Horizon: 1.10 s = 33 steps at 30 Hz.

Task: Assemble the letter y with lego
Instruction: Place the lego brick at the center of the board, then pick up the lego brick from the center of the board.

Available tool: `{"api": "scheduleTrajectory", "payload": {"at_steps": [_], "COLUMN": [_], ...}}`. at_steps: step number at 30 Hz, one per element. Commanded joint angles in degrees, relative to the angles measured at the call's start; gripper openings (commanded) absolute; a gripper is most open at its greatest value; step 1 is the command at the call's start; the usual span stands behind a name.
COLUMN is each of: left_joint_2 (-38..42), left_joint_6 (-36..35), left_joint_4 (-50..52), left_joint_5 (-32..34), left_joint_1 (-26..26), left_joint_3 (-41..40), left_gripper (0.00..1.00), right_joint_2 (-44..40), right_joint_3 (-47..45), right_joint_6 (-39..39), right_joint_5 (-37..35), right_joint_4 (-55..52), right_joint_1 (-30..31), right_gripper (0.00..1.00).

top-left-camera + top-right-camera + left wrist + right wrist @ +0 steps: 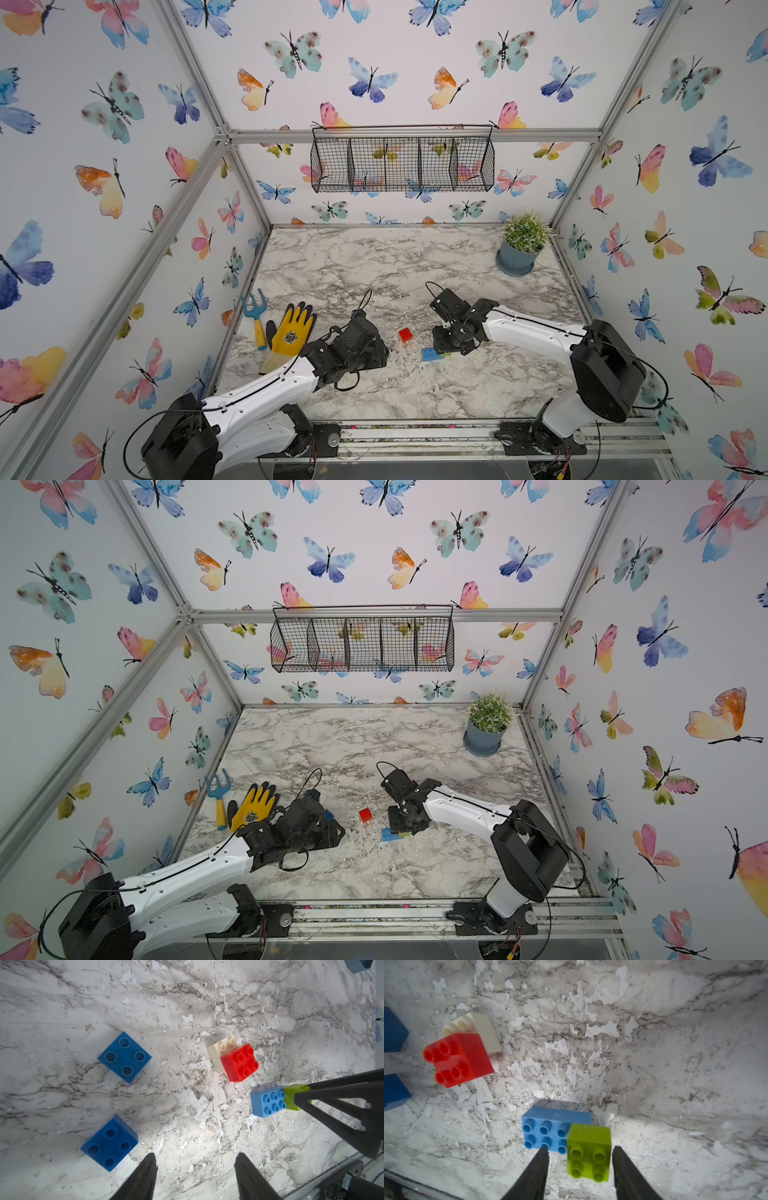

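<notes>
The lime green brick [588, 1151] sits on one end of the long blue brick [548, 1126], overhanging it. My right gripper [580, 1147] stands open around the green brick, with a gap on each side. A red brick [240, 1062] rests half over a cream brick [217, 1053]. Two dark blue square bricks [124, 1057] [109, 1142] lie apart on the marble. My left gripper [195, 1156] hangs open over bare marble with nothing between its fingers. In both top views the red brick [405, 334] lies between the two arms, and the long blue brick [430, 354] shows at the right gripper's tip.
A yellow glove [291, 332] and a blue-and-yellow garden fork [257, 316] lie at the left edge. A potted plant [519, 245] stands at the back right. A wire basket [403, 164] hangs on the back wall. A metal rail [415, 432] runs along the front.
</notes>
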<state>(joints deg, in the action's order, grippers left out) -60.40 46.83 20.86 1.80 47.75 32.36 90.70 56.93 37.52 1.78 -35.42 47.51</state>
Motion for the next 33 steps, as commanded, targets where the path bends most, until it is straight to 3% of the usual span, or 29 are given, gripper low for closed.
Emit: {"api": "scheduleTrajectory", "payload": {"at_steps": [1,18,26,33], "left_joint_2": [0.7,-6.2,-11.0,-13.5], "left_joint_6": [1.2,11.9,10.8,10.1], "left_joint_4": [2.6,9.3,6.5,6.1], "left_joint_5": [2.4,10.0,10.5,8.9], "left_joint_1": [-0.4,-4.2,-5.1,-5.1], "left_joint_3": [0.8,-0.7,0.7,1.5], "left_gripper": [0.61,0.71,0.6,0.38], "right_joint_2": [-2.0,-10.0,-11.1,-12.1], "right_joint_3": [-0.4,-2.9,-4.7,-5.5], "right_joint_6": [0.6,1.6,1.7,1.8], "right_joint_5": [2.8,-4.2,-4.9,-6.2], "right_joint_4": [1.1,-1.1,-0.5,-0.4], "right_joint_1": [0.3,0.3,0.3,0.2], "right_gripper": [0.53,0.54,0.54,0.54]}}
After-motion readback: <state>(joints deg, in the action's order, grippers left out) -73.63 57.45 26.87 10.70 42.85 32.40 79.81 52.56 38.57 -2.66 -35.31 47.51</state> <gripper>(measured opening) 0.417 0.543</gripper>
